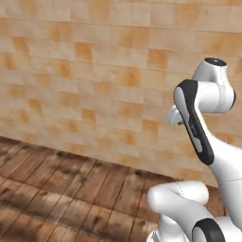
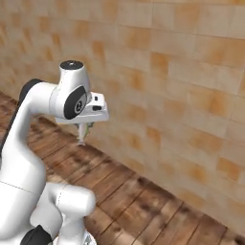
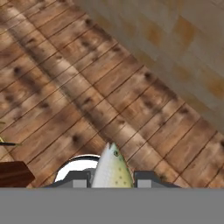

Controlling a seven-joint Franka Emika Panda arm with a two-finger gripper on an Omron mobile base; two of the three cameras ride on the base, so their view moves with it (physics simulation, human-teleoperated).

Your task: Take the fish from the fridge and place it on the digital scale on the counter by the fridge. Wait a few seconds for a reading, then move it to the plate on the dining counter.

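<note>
gripper [image 2: 82,139] clamped on fish [image 3: 112,168] | fish hung head-down, carried clear above floor [image 3: 65,87] | judged in transit, destination unseen

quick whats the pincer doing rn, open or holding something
pincer: closed on the fish, which sticks out between its tips above the wood floor

Fish [image 3: 111,168], slender, silvery-tan with speckled greenish back and small dark eye, held by its tail end, head pointing down, hanging high above the wood floor, near the tiled wall
</note>
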